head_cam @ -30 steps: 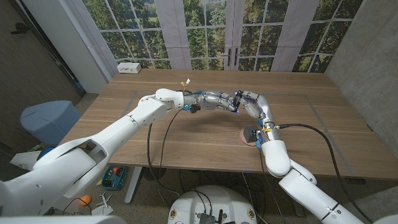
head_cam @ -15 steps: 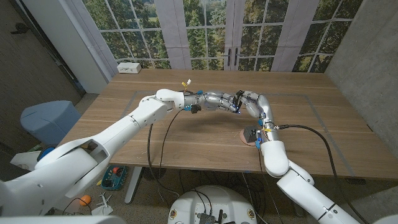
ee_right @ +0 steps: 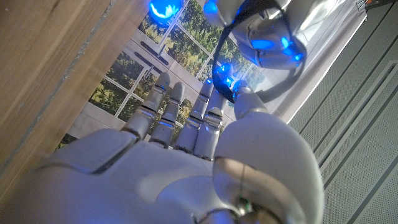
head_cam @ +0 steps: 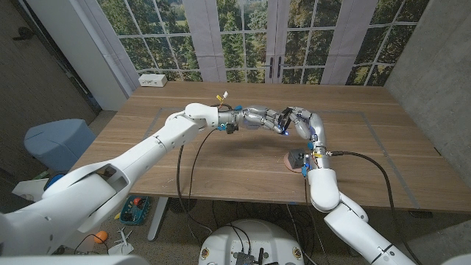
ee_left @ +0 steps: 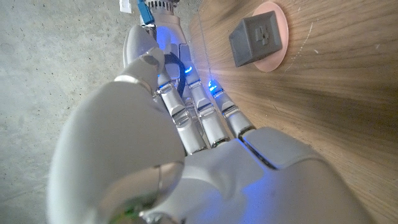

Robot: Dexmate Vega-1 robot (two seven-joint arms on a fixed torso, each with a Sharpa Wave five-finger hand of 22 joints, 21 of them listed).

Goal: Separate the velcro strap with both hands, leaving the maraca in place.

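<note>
We are observing the two hands meeting above the middle of the wooden table [head_cam: 184,158], raised off its surface. The left hand [head_cam: 259,118] is reaching in from the left, and the right hand [head_cam: 296,118] is coming up from the near edge and bending back toward it. Their fingertips are touching or nearly so at one spot in the head view.

In the right wrist view we are seeing a dark strap [ee_right: 261,62], thin and curved, looping between the right hand [ee_right: 186,162] and the left hand [ee_right: 261,31] opposite it. The right fingers [ee_right: 202,112] are reaching up to the strap, with the thumb tip lying against it. The left fingers are curling around the strap's far part. In the left wrist view we are seeing a dark band [ee_left: 179,70] between the left hand [ee_left: 186,137] and the right hand [ee_left: 149,43]. We cannot tell from any view how firmly either hand is gripping, nor whether the strap's two halves are still joined.

A grey block [head_cam: 296,159] is sitting on a pink disc [head_cam: 289,163] on the table, just beside the right forearm and nearer the robot than the hands. The left wrist view is showing the same block [ee_left: 257,38] resting on the disc [ee_left: 277,53]. We cannot identify a maraca with certainty.

A white box [head_cam: 154,80] is lying at the table's far left corner.
</note>
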